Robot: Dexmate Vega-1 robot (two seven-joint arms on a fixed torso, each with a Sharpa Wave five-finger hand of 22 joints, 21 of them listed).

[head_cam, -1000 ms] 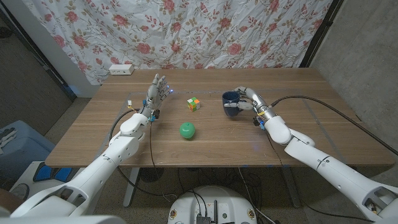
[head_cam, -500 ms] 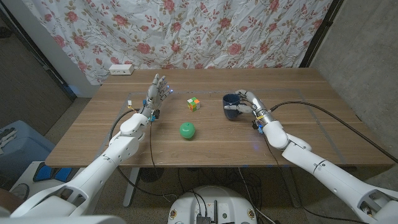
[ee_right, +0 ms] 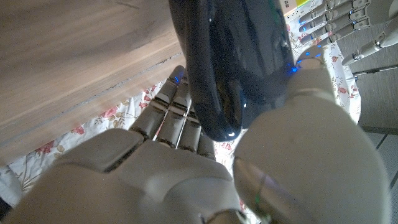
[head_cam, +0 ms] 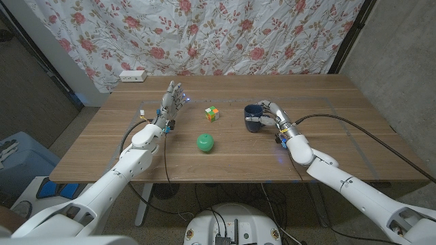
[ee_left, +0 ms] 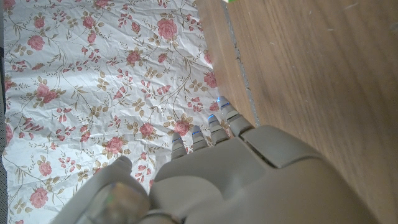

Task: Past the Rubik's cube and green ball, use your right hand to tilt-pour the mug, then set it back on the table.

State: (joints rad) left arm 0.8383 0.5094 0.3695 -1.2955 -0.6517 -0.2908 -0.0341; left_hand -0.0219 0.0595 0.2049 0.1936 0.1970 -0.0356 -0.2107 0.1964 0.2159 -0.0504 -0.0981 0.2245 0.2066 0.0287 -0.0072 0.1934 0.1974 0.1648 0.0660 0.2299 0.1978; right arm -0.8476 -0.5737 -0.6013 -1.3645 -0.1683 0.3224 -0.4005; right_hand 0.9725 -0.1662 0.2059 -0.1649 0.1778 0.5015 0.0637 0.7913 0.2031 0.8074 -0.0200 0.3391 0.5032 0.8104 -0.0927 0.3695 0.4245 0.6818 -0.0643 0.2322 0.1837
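Note:
A dark blue mug (head_cam: 253, 116) is at the table's middle right, and my right hand (head_cam: 274, 117) grips it from its right side, fingers wrapped round the body. Whether the mug touches the wood I cannot tell. In the right wrist view the mug (ee_right: 242, 56) fills the space between the thumb and fingers of my right hand (ee_right: 186, 155). The Rubik's cube (head_cam: 212, 113) lies left of the mug, and the green ball (head_cam: 206, 142) sits nearer me. My left hand (head_cam: 172, 102) stands left of the cube, fingers straight and apart, holding nothing.
The wooden table (head_cam: 340, 136) has bare wood right of and in front of the mug. A white power strip (head_cam: 133, 76) lies at the far left corner. A flowered curtain (head_cam: 225, 34) hangs behind. Black cables trail along both forearms.
My right forearm has swung inward toward the table's middle, and the mug with the hand round it has come down slightly. The left hand, cube and ball have stayed put.

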